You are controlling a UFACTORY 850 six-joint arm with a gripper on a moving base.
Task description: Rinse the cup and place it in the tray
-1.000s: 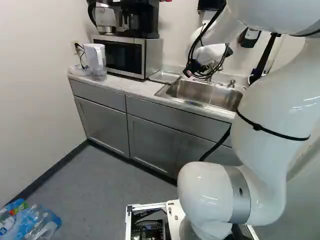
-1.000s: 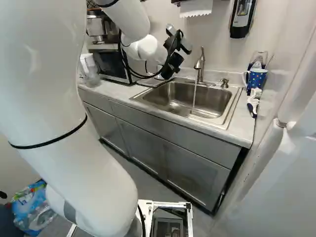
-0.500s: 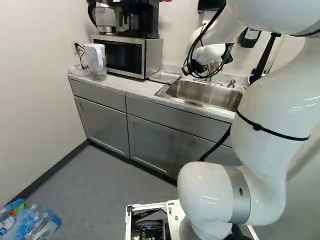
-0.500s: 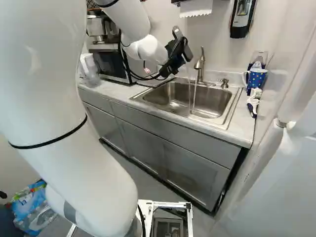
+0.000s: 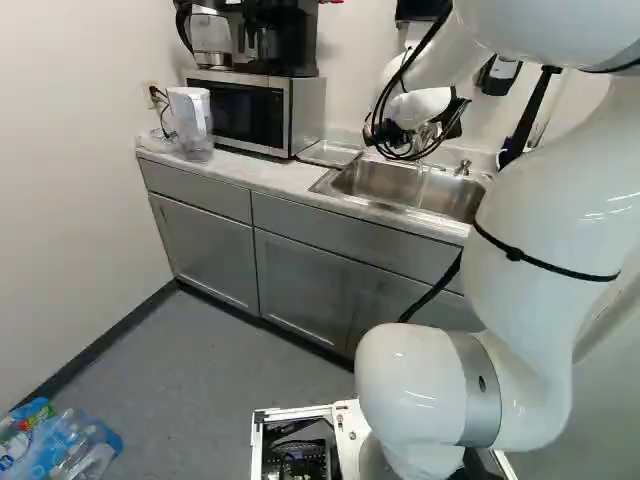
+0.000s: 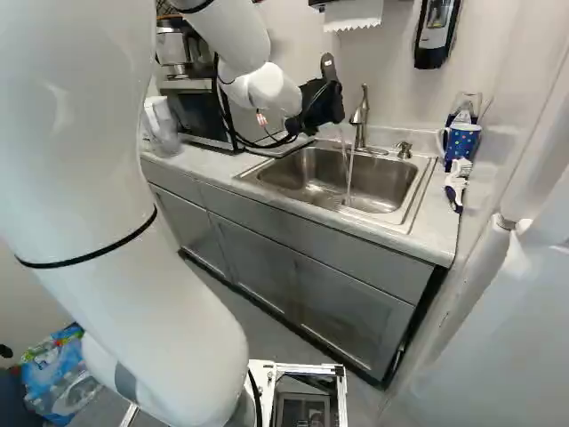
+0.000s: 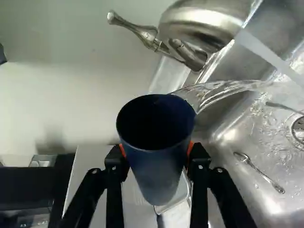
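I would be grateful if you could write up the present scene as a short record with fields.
held: dark blue cup, between the fingers of the tool
cup position: above the sink
water: spilling from the cup's rim toward the sink
faucet: running
in sink: spoon
tray: beside the sink, on the microwave side
other side of sink: dotted blue mug
not yet done: cup in tray

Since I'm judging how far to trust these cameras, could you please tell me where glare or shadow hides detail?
Wrist view: bright glare patches on the sink, deep shadow hiding the inside of the cup, a soft, harmless shadow on the wall; left base view: small highlights on the white arm.
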